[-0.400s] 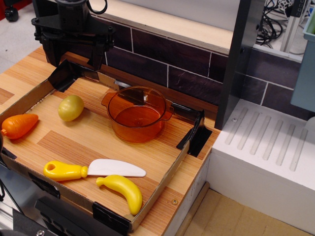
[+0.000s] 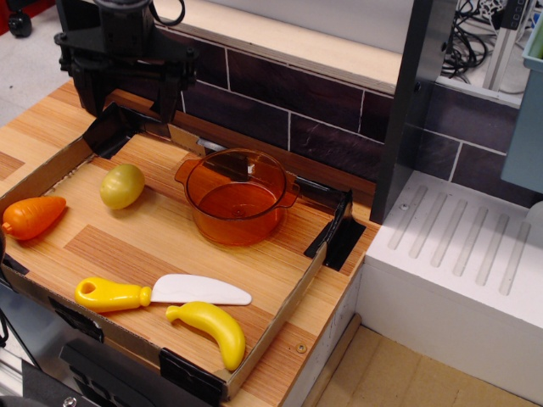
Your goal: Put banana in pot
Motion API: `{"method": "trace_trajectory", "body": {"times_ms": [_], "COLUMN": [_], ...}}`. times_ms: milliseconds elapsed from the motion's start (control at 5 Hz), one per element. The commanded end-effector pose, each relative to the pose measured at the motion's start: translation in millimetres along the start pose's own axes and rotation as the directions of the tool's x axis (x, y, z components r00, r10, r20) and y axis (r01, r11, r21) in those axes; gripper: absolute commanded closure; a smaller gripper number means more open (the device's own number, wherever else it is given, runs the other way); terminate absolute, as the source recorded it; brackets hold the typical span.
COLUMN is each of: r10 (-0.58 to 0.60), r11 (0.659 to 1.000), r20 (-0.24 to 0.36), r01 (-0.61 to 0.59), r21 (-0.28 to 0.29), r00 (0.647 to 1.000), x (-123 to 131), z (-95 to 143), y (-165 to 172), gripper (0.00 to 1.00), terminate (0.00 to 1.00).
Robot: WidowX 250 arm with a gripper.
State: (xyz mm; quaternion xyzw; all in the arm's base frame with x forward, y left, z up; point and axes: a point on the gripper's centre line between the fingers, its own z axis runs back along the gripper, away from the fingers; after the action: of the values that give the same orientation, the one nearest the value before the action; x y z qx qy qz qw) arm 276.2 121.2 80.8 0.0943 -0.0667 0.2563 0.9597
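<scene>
The yellow banana lies flat near the front right corner of the wooden tray, just in front of the knife blade. The translucent orange pot stands upright and empty near the tray's back edge, right of centre. My black gripper hangs above the tray's back left corner, far from the banana and left of the pot. Its fingers are spread apart with nothing between them.
A white toy knife with a yellow handle lies beside the banana. A yellow-green lemon-like fruit and an orange carrot sit at the left. A dark tiled wall runs behind; a black post and a white ribbed drainer stand right.
</scene>
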Motion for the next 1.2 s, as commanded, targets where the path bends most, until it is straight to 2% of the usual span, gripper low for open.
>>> {"method": "trace_trajectory", "body": {"times_ms": [0, 400, 600, 800, 1000], "r10": [0.343, 0.533, 0.587, 0.566, 0.552], "r11": [0.939, 0.844, 0.803, 0.816, 0.824], "r20": [0.028, -0.061, -0.144, -0.18, -0.174], "r01": [-0.341, -0.535, -0.595, -0.578, -0.566], "r21": [-0.052, -0.034, -0.02, -0.017, -0.034], "r00": [0.939, 0.844, 0.797, 0.805, 0.815], "x": [-18.0, -58.5, -88.6, -113.4, -129.5], "z": [29.2, 48.5, 48.8, 43.8, 30.5], "y": [-7.6, -33.1, -51.6, -64.0, -76.5], "gripper": [0.0, 0.0, 0.0, 0.0, 0.0], "terminate": [0.0, 0.0, 0.0, 0.0, 0.0]}}
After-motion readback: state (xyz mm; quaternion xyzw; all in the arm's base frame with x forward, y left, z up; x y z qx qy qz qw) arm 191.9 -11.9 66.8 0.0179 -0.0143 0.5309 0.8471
